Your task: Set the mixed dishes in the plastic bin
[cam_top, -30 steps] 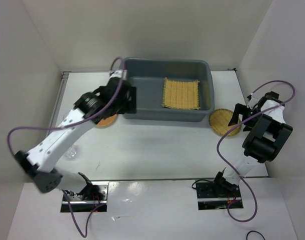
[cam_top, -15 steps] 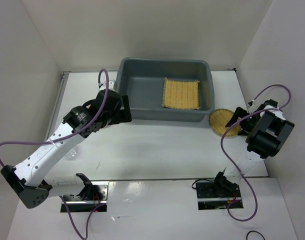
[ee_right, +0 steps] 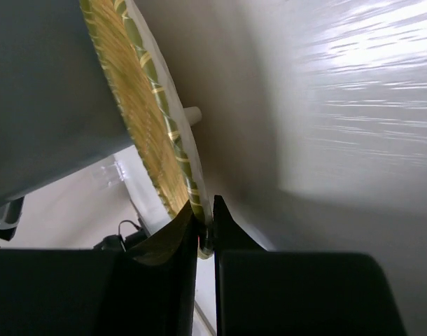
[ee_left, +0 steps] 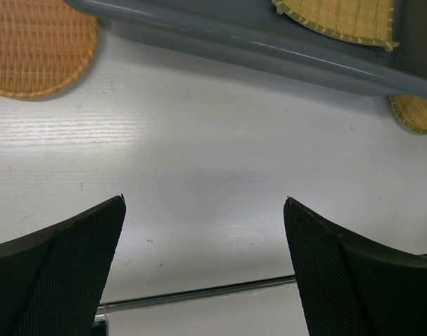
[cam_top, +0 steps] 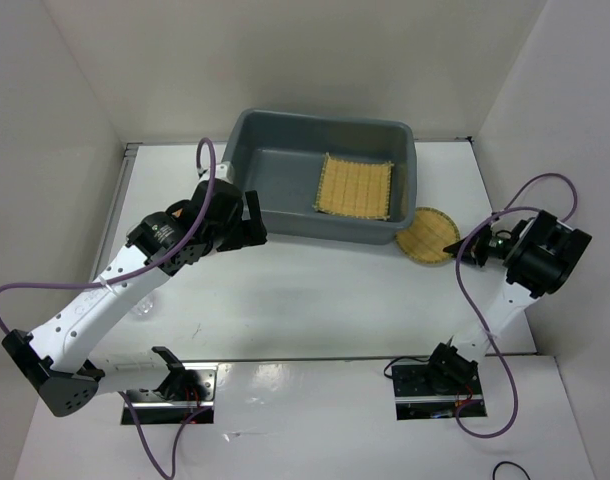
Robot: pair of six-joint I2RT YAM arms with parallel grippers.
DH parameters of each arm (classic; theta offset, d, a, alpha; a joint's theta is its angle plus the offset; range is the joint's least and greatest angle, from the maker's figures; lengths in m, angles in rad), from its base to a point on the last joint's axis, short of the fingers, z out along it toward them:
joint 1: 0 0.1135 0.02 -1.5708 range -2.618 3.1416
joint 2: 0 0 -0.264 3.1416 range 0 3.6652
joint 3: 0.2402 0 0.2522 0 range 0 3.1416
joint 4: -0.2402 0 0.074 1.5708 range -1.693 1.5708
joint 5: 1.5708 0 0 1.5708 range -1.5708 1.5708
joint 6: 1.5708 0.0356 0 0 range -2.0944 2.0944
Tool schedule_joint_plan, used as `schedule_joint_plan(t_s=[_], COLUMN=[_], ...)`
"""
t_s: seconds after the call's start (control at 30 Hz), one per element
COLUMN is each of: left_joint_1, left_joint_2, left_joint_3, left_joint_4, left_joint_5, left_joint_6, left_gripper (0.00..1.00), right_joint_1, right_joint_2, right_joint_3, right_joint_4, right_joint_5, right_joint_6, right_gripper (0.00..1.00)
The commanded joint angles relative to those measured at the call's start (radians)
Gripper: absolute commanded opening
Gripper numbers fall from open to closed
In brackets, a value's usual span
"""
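**White table (cam_top: 315, 290), right gripper (cam_top: 458, 249) pinching the straw disc (cam_top: 426, 235)**

White walls (cam_top: 285, 60) close in the table on three sides. The grey-blue bin (cam_top: 275, 172) sits at the far middle, turned slightly askew. The yellow mat (cam_top: 356, 187) lies flat on its floor, toward the right end.

The straw disc is outside the bin, at its near right corner, with its far edge touching or just beside the bin's wall. The right gripper's jaws are pressed together on the disc's near right rim. The right wrist view shows the woven edge caught between the two fingertips. From the frames it is hard to tell whether the disc lies flat or is tipped up.

The left gripper (ee_left: 204, 201) hangs over bare table just in front of the bin's near left corner, with its jaws spread wide and nothing between them. The orange disc (ee_left: 35, 45) lies on the table beside the bin's near wall, beyond the left fingertip (ee_left: 108, 217).

One clear cup (cam_top: 142, 304) stands on the table well to the left, close beside the left arm's forearm.
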Motion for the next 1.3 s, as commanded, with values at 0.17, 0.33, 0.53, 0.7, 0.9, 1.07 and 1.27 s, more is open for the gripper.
schedule_joint_plan(t_s=[0.17,0.33,0.53,0.7,0.9,1.07,1.27], left_joint_1=[-0.003,-0.003,-0.003,-0.003,0.006,0.026,0.054], left_joint_2=[0.004,-0.005,-0.033,-0.042,-0.072,-0.092,-0.132], left_joint_3=[0.004,-0.014,-0.056,-0.076,-0.094,-0.103,-0.123], left_joint_4=[0.017,0.026,0.07,0.081,0.099,0.075,0.067], left_joint_5=[0.03,0.03,0.03,0.03,0.021,0.041,0.115], left_joint_6=[-0.047,-0.047,-0.056,-0.045,-0.045,-0.056,-0.067], left_gripper=[1.0,1.0,1.0,1.0,1.0,1.0,1.0], right_joint_1=[-0.045,-0.068,-0.068,-0.001,0.327,0.547,0.675], right_joint_2=[-0.099,-0.321,-0.622,-0.751,-0.632,-0.364,-0.077], right_joint_3=[-0.044,-0.012,0.081,0.276,0.677,0.938,0.94], right_joint_4=[0.014,-0.114,-0.169,-0.159,-0.287,-0.394,-0.351], right_joint_5=[0.197,0.219,0.228,0.158,0.121,0.09,0.203], right_joint_6=[-0.095,-0.182,-0.292,-0.279,-0.233,-0.199,-0.226], right_gripper=[0.0,0.0,0.0,0.0,0.0,0.0,0.0])
